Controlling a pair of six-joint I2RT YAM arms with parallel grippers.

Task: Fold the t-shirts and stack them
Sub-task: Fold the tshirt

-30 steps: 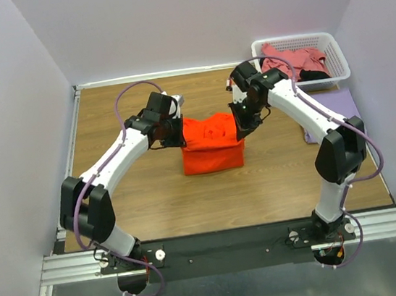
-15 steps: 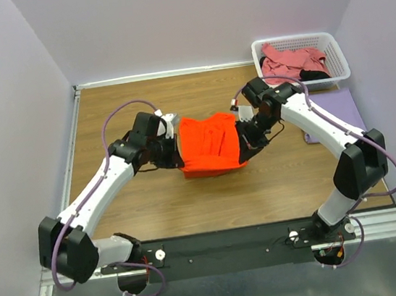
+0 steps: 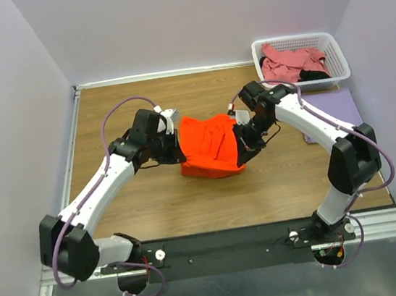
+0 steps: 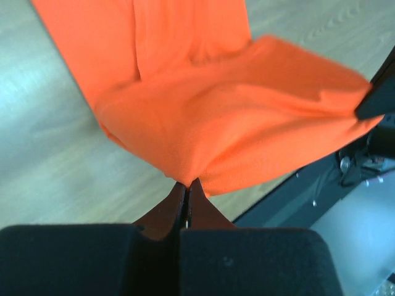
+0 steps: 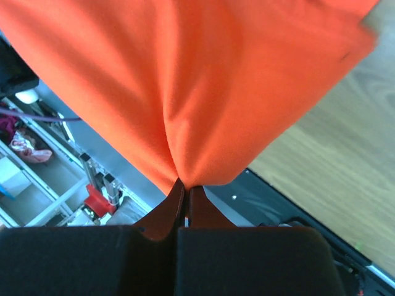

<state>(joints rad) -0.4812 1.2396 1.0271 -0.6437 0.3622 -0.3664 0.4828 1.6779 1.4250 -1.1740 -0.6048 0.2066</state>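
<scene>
The bright orange t-shirt (image 3: 211, 145) hangs stretched between my two grippers over the middle of the table, its lower fold resting on the wood. My left gripper (image 3: 176, 145) is shut on its left edge, the cloth (image 4: 203, 117) pinched at the fingertips (image 4: 187, 185). My right gripper (image 3: 241, 139) is shut on the right edge, the orange cloth (image 5: 185, 92) bunching into a crease at its tips (image 5: 186, 184). A dusty pink t-shirt (image 3: 290, 60) and a bit of black cloth (image 3: 314, 73) lie in the basket. A pale lavender t-shirt (image 3: 339, 109) lies flat at the right edge.
The white lattice basket (image 3: 336, 48) stands at the back right corner. Purple walls close in the table on three sides. The black rail (image 3: 225, 246) with both arm bases runs along the near edge.
Both grippers have carried the orange t-shirt's far edge toward the near side. The left arm swung toward the near side. The cloth now drapes over its own lower fold.
</scene>
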